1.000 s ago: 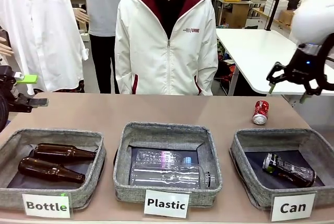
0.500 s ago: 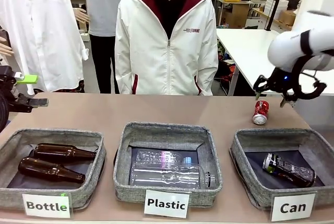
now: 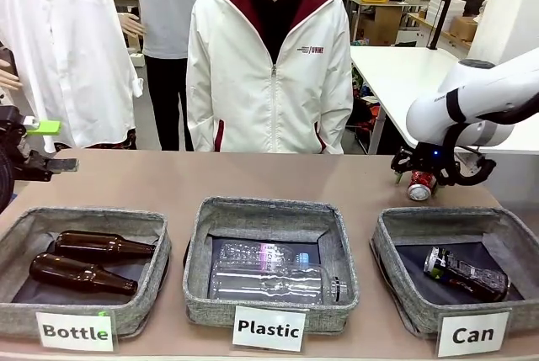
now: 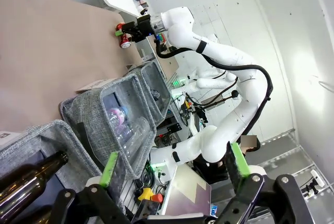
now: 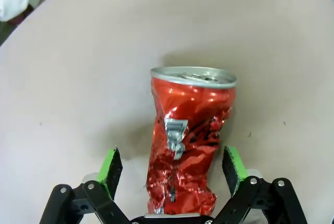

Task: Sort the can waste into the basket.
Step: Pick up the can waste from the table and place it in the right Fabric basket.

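Both jaws wide, right astride red can [image 5: 188, 140]

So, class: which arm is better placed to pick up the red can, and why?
The right. Its gripper sits over the red can, jaws open either side of it. The left gripper waits open at the table's far left edge, beyond the Bottle basket.

right arm: swung down and left from upper right, wrist now low over table behind Can basket
right gripper [image 3: 424, 177]: dropped onto red can [image 3: 420, 183], jaws wide, straddling it
red can [image 5: 188, 140]: now between green pads [image 5: 111, 164], no contact visible
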